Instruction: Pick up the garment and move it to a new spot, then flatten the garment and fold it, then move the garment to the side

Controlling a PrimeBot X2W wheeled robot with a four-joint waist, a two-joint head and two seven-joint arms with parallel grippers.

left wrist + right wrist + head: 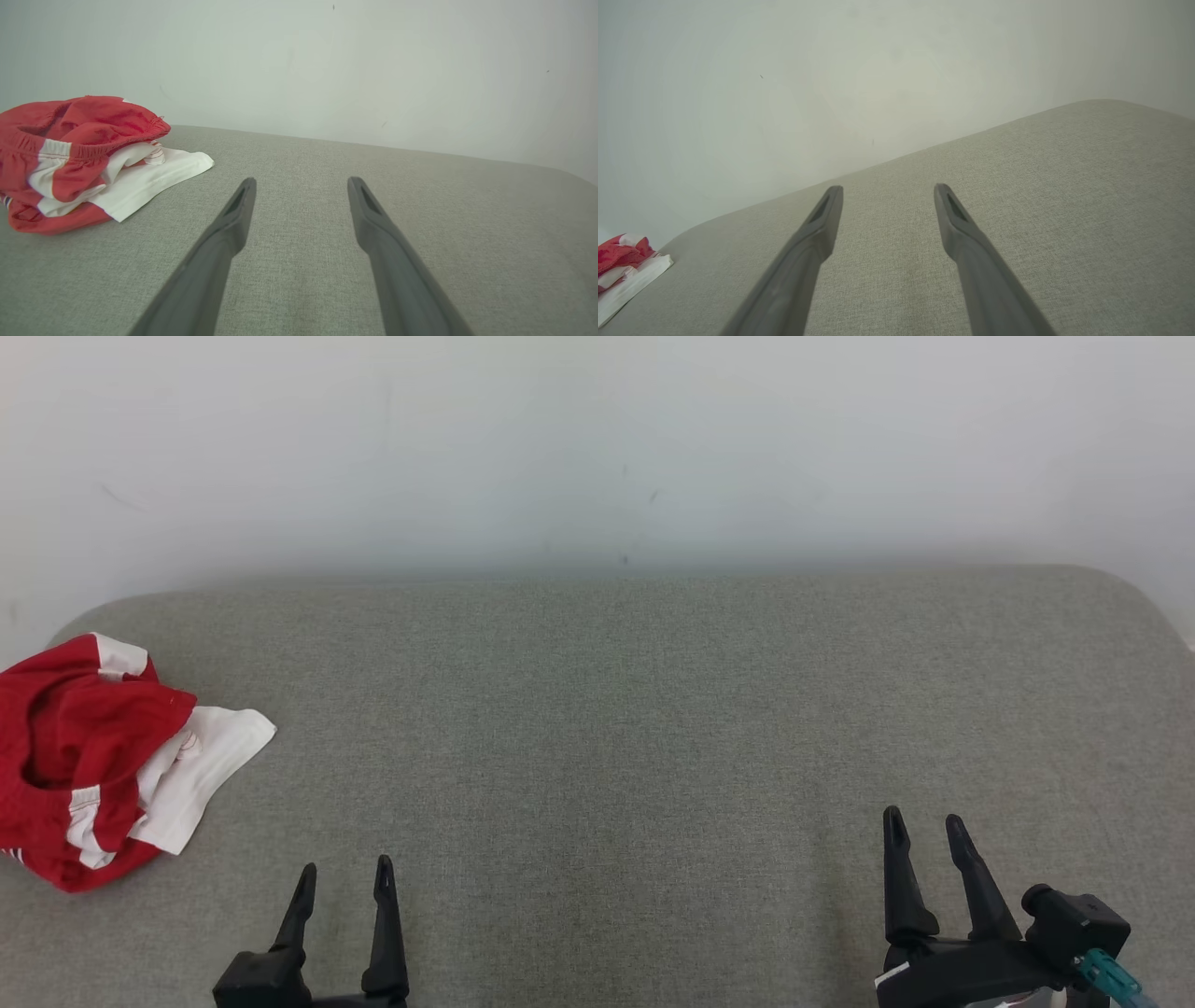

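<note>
First, send the left gripper (345,866) — jaws spread, empty, like the right gripper (924,817) — to the crumpled red-and-white fabric garment (103,761); pinch a raised fold, lift clear.

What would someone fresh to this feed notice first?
The crumpled red and white garment stands out, bunched in a heap at the left end of the grey fabric surface. Next come the left gripper and right gripper at the near edge, both open and holding nothing, well apart from the garment.
</note>
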